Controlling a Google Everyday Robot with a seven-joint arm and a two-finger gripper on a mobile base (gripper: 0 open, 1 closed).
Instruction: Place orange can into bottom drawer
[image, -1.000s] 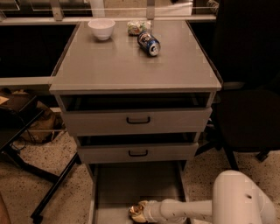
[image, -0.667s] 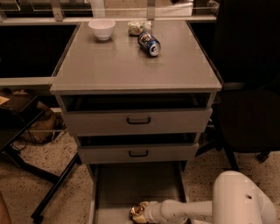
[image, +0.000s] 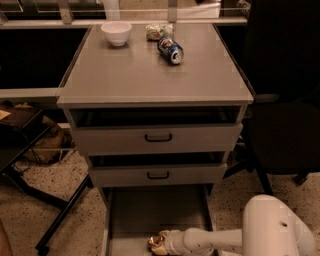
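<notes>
1 white arm (image: 212, 241) extends level and leftward from the rounded shoulder housing (image: 275, 227) at lower right. The gripper (image: 163, 243) sits at its far end, low.

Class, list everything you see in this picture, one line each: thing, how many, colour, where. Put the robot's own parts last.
cabinet: one, grey, centre
bowl: one, white, cabinet top, back left
packet: one, pale green-and-white, cabinet top, back
dark blue can: one, on its side, in front of the packet
upper drawer: one, grey, black handle, slightly open
middle drawer: one, grey, black handle, slightly open
bottom drawer: one, grey, pulled out near the floor
orange can: one, orange-gold, bottom drawer's front end
chair: one, black, right of cabinet
stand legs: black, floor left of cabinet
arm: one, white, reaching in from lower right
gripper: one, white, at the orange can
</notes>
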